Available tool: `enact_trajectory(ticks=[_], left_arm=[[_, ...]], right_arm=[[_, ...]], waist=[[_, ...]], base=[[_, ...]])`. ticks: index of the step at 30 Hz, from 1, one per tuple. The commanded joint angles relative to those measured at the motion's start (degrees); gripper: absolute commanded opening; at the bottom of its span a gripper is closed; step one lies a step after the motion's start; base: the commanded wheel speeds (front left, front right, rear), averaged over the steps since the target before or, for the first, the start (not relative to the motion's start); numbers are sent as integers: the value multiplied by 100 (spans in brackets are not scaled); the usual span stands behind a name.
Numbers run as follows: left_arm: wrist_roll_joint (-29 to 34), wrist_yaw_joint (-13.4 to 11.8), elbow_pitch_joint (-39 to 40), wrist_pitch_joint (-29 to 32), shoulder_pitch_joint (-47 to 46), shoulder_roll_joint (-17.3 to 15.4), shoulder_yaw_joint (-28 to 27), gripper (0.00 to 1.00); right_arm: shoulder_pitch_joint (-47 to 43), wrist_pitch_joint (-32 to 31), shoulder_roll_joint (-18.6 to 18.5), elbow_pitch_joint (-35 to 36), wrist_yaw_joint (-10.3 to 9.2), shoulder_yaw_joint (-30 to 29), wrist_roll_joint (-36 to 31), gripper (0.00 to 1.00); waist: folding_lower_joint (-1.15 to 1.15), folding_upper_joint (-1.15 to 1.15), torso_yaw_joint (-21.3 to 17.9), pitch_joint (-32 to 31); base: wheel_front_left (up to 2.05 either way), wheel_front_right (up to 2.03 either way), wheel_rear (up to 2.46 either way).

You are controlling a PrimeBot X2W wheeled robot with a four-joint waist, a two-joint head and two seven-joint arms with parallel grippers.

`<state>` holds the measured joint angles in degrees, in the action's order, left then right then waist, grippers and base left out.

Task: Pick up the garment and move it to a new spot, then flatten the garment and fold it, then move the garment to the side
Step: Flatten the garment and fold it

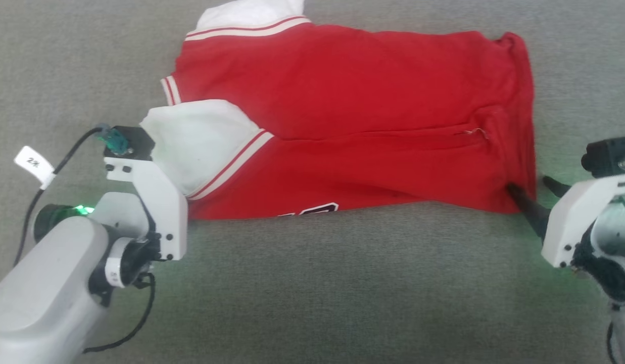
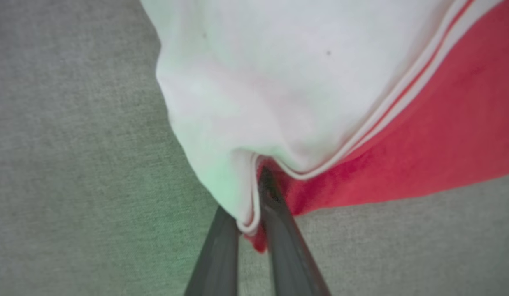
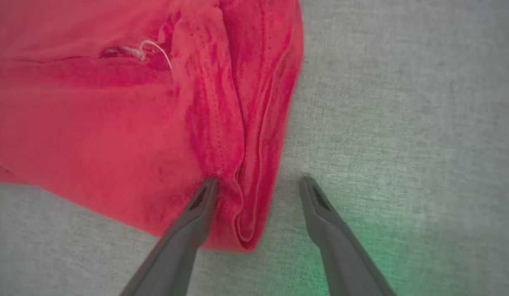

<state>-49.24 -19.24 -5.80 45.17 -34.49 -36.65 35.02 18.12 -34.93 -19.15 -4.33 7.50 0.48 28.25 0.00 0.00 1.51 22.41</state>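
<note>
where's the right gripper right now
The right gripper is at the lower right of the head view, open, straddling the near right corner of the garment: one finger on the red cloth, the other on the grey surface.

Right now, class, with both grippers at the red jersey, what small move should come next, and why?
Probably close the right gripper: its jaws stand open astride the garment at its hem corner, while the left gripper is shut on the white sleeve edge.
</note>
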Motion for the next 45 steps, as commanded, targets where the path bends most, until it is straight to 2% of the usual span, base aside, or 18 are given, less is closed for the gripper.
enact_trajectory(ticks=[1,3,4,5,6,12,18,24,34,39,43,45], left_arm=[[5,69,-71,37,93,142,171,0],[24,119,-104,5,49,221,217,0],[40,132,-129,-8,18,265,240,0],[37,159,-158,-34,-6,306,250,0],[42,174,-188,-60,-16,328,261,0],[-7,286,-409,-211,-50,423,250,0],[-68,325,-403,-145,-112,265,153,0],[-7,44,241,196,-54,-143,82,0],[161,-711,1848,721,464,-917,10,0],[189,-1031,2397,793,899,-1146,39,0],[85,-1128,2457,698,1152,-1121,36,0],[16,-1099,2364,599,1300,-1056,33,0]], right_arm=[[86,-170,-38,-95,-3,60,-58,100],[145,-533,-19,-304,-3,128,-47,100],[175,-681,-70,-386,-2,206,-105,87],[202,-828,-79,-489,-3,223,-118,23],[223,-970,-77,-570,-6,262,-146,0],[411,-1346,-115,-680,-8,237,-127,0],[661,-1536,-346,-399,-8,240,37,0],[592,-1941,-676,146,-8,185,372,0],[-247,-2691,-1009,1349,-7,-110,807,0],[-886,-2941,-887,1828,-7,-394,925,0],[-1209,-2961,-714,1918,-7,-523,921,0],[-1335,-2878,-611,1851,-7,-521,841,0]], waist=[[0,0,97,55],[0,0,187,93],[0,0,230,105],[0,0,267,116],[0,0,297,119],[0,0,405,137],[0,0,408,70],[0,0,415,-75],[0,0,427,-219],[0,0,397,-198],[0,0,372,-165],[0,0,349,-129]], base=[[0,0,0],[0,0,0],[0,0,0],[0,0,0],[0,0,0],[0,0,0],[0,0,0],[0,0,0],[0,0,0],[0,0,0],[0,0,0],[0,0,0]])
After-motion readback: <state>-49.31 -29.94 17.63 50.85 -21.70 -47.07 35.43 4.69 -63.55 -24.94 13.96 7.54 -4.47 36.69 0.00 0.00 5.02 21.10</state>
